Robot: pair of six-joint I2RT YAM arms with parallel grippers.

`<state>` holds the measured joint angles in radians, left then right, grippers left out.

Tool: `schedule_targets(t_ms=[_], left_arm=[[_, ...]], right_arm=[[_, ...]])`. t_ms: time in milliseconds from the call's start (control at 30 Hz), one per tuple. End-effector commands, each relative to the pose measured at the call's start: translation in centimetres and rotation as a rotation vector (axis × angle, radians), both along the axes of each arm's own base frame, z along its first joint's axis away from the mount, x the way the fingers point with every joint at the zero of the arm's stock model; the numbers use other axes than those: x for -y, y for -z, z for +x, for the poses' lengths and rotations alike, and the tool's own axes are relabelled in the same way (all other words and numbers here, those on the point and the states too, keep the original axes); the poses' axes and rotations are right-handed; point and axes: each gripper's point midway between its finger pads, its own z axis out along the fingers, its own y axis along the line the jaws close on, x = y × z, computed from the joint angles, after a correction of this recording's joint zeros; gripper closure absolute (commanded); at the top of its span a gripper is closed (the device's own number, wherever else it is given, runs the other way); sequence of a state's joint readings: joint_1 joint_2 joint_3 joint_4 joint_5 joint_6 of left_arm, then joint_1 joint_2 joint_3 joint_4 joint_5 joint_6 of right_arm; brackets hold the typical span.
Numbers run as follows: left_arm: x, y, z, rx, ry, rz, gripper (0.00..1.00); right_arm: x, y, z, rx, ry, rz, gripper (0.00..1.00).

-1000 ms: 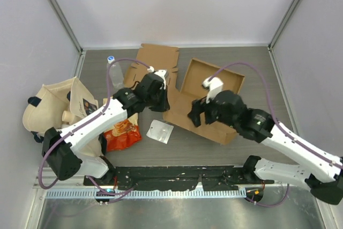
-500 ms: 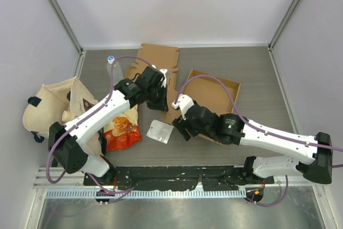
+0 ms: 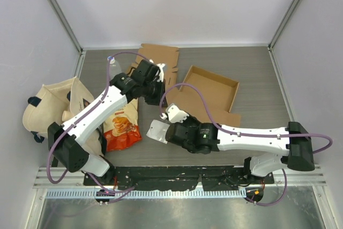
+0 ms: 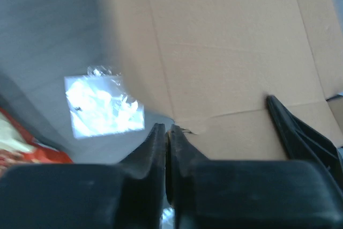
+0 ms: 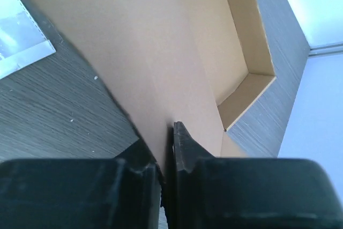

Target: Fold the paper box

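The left gripper (image 4: pixel 166 128) is seen with its fingers pressed together at the edge of the paper box (image 3: pixel 211 87), at about 9 o'clock of the tray. Whether card is nipped between them cannot be told. The box is judged partly folded. A walled tray has been formed, lying toward 1 o'clock of the centre of the table (image 3: pixel 257 63), while a flat panel at its 10 o'clock and flaps along its 6 o'clock side are left unfolded. The right gripper (image 5: pixel 163 143) is clamped on the near panel, at about 7 o'clock of the tray.
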<state>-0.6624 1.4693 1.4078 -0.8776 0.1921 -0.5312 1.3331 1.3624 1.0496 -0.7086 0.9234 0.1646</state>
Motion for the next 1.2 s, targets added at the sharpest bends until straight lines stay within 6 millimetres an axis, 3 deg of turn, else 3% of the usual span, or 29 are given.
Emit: schedule_targets(t_ms=[0, 67, 133, 167, 200, 233, 267, 300, 333, 400, 467, 500, 533, 567, 633, 733, 767, 800, 833, 933, 1033, 1100, 1133, 1167], left_arm=[[-1.6, -2.4, 1.0, 0.128, 0.0, 0.043, 0.64], [-2.9, -5.1, 2.0, 0.283, -0.08, 0.009, 0.48], [-5.5, -7.9, 2.0, 0.441, -0.196, -0.034, 0.42], [-5.6, -10.5, 2.5, 0.548, -0.232, -0.123, 0.29], [-6.0, -9.3, 2.2, 0.561, -0.249, -0.133, 0.24], [-6.2, -12.6, 1.7, 0.665, -0.268, -0.252, 0.21], [-5.9, -12.9, 1.3, 0.687, -0.256, -0.3, 0.2], [-5.5, -11.1, 1.0, 0.67, -0.239, -0.313, 0.2], [-4.6, -12.5, 0.3, 0.694, -0.209, -0.41, 0.23], [-3.0, -10.6, -0.4, 0.662, -0.144, -0.446, 0.23], [-0.7, -10.1, -1.0, 0.669, -0.037, -0.47, 0.16], [0.9, -9.7, -2.1, 0.667, 0.031, -0.473, 0.14], [1.5, -9.5, -2.1, 0.688, 0.045, -0.446, 0.09], [2.4, -8.9, -1.8, 0.708, 0.069, -0.4, 0.08], [4.1, -9.2, -2.4, 0.751, 0.112, -0.389, 0.07], [5.5, -10.2, -1.6, 0.792, 0.13, -0.369, 0.06], [5.8, -11.8, -1.2, 0.821, 0.123, -0.38, 0.06], [6.3, -11.3, -0.5, 0.836, 0.141, -0.341, 0.06], [6.5, -12.0, -0.1, 0.869, 0.141, -0.343, 0.06], [7.2, -12.5, 1.3, 0.941, 0.163, -0.297, 0.09], [7.6, -14.4, 1.0, 0.977, 0.182, -0.331, 0.11], [8.0, -14.6, 1.3, 0.995, 0.186, -0.332, 0.11], [8.4, -13.7, 1.9, 0.984, 0.203, -0.287, 0.12], [8.8, -14.5, 2.2, 0.988, 0.21, -0.28, 0.12]], right_arm=[[2.1, -3.9, 2.2, 0.2, 0.206, 0.013, 0.97], [2.3, -4.9, 2.6, 0.211, 0.244, 0.048, 0.99], [2.8, -6.6, 2.9, 0.211, 0.303, 0.114, 0.99], [4.5, -7.2, 3.5, 0.198, 0.359, 0.096, 0.99], [4.5, -7.8, 3.8, 0.177, 0.413, 0.187, 0.99], [4.0, -9.2, 4.1, 0.127, 0.436, 0.284, 0.99], [4.4, -9.7, 4.3, 0.098, 0.477, 0.346, 0.99], [5.1, -11.2, 5.3, 0.089, 0.549, 0.477, 0.99], [4.5, -11.1, 5.3, 0.005, 0.547, 0.56, 0.99], [5.2, -12.8, 7.5, -0.015, 0.616, 0.791, 0.99], [4.0, -13.3, 8.5, -0.106, 0.623, 0.973, 0.99], [5.1, -13.5, 9.9, -0.105, 0.699, 1.043, 0.99], [5.0, -13.6, 10.4, -0.121, 0.753, 1.116, 0.99], [5.2, -13.2, 10.8, -0.13, 0.8, 1.126, 0.99], [5.8, -12.5, 11.8, -0.125, 0.948, 1.171, 0.99], [6.4, -11.8, 12.7, -0.126, 1.103, 1.258, 0.99], [6.4, -11.8, 12.9, -0.123, 1.123, 1.291, 0.99], [6.4, -11.2, 12.9, -0.127, 1.154, 1.318, 0.99], [6.4, -11.8, 13.5, -0.119, 1.153, 1.392, 0.99], [6.6, -11.0, 14.0, -0.136, 1.204, 1.466, 0.99], [7.1, -10.5, 14.5, -0.124, 1.25, 1.498, 0.99], [7.3, -9.8, 14.6, -0.137, 1.286, 1.516, 0.99], [7.0, -9.9, 14.7, -0.149, 1.284, 1.536, 0.99], [6.9, -9.8, 14.8, -0.152, 1.284, 1.544, 0.99]])
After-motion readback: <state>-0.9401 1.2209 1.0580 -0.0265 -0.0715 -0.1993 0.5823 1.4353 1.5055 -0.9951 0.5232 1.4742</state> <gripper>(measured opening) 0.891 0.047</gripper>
